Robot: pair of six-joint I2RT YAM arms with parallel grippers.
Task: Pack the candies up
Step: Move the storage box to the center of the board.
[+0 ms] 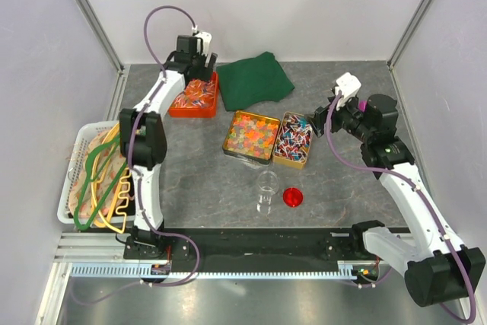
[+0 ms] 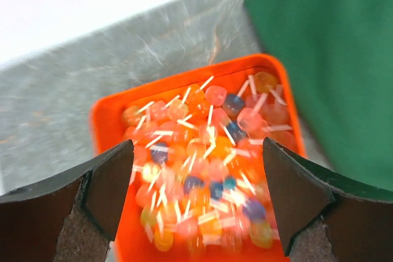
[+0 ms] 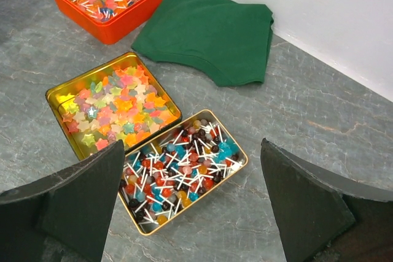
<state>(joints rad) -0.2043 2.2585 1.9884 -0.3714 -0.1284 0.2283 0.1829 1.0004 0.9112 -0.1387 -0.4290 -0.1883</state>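
Note:
The candies [image 1: 251, 133] are small star-shaped pieces in orange, yellow, pink and green. They fill a square gold tin [image 1: 227, 148] at the table's middle, and they show in the right wrist view [image 3: 116, 105] too. My right gripper [image 1: 326, 118] is open and empty. It hovers right of the tins, and in its own view [image 3: 193, 170] it is above the lollipop tin [image 3: 178, 173]. My left gripper [image 1: 196, 66] is open and empty. It hangs over the orange box [image 2: 104, 121] of small lollipops [image 2: 202, 170] at the back.
A clear jar [image 1: 267, 192] and its red lid [image 1: 293, 197] lie near the front. A folded green cloth [image 1: 255, 80] lies at the back. A white basket [image 1: 76, 159] of hangers [image 1: 99, 180] stands at the left edge. The lollipop tin [image 1: 294, 140] touches the candy tin's right side.

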